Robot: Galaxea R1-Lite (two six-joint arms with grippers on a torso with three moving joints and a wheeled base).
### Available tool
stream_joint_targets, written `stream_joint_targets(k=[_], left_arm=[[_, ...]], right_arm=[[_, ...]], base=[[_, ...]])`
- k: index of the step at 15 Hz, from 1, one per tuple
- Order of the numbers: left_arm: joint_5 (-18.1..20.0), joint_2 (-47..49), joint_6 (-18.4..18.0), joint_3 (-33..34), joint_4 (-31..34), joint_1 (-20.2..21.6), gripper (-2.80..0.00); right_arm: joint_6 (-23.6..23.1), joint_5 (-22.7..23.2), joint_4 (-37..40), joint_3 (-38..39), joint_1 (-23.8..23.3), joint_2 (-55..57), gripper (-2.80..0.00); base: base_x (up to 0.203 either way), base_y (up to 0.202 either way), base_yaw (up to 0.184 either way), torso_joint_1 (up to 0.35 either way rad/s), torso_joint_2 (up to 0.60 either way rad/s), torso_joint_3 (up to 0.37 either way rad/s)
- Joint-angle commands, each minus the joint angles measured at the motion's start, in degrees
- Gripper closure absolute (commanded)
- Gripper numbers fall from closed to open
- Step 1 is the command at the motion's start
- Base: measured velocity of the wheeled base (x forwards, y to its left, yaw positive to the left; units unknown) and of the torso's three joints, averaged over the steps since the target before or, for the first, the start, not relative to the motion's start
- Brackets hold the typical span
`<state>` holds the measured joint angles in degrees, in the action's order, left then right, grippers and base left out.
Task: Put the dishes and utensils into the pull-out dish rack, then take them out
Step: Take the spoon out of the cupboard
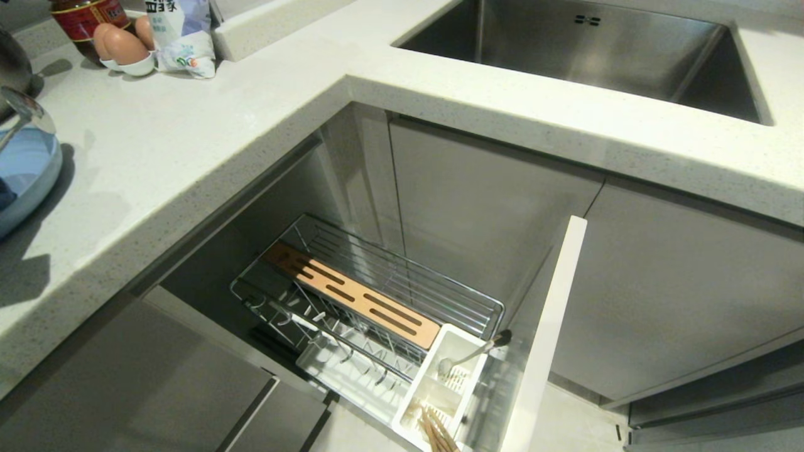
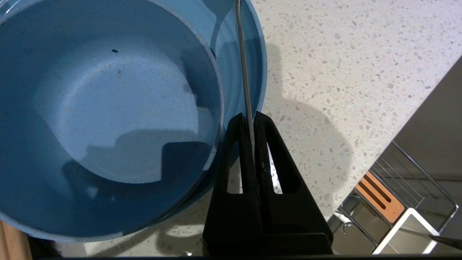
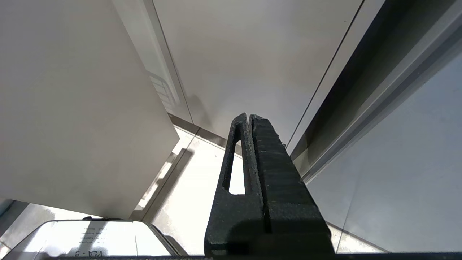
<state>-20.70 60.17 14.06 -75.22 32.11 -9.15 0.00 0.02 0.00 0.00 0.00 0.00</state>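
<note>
The left gripper [image 2: 251, 119] is held over the countertop [image 2: 343, 72], pinched on 1 spoon [image 2: 243, 65] beside 1 blue bowl [image 2: 108, 108]. The right gripper [image 3: 249, 119] is parked, fingers closed on nothing.

The robot shows itself only through the two wrist views. The left gripper [image 2: 252, 121] is matte black, made of two long fingers [image 2: 240, 151] that widen from narrow rounded tips into a broad, flat-faced base. Each finger has a tall slot cut through it, narrow near the tip and wider toward the base. Their inner faces look rough, with pale specks along the seam.

The right gripper [image 3: 249, 121] has the same black wedge shape, its surface grainy and finely ridged in layers. Only one of its fingers [image 3: 236, 159] shows an open slot. A thin straight seam runs down between its fingers into the base.
</note>
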Motion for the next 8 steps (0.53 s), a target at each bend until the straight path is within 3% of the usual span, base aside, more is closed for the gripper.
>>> stream_joint_targets(k=[1, 8], left_arm=[[-0.60, -0.06, 0.18, -0.02, 0.23, 0.27, 0.00], [-1.63, -0.14, 0.09, -0.27, 0.06, 0.27, 0.00]], right_arm=[[0.00, 0.06, 0.00, 0.00, 0.00, 0.00, 0.00], [0.00, 0.03, 0.00, 0.00, 0.00, 0.00, 0.00]], base=[[0.000, 0.000, 0.000, 0.000, 0.00, 0.000], [0.000, 0.000, 0.000, 0.000, 0.00, 0.000]])
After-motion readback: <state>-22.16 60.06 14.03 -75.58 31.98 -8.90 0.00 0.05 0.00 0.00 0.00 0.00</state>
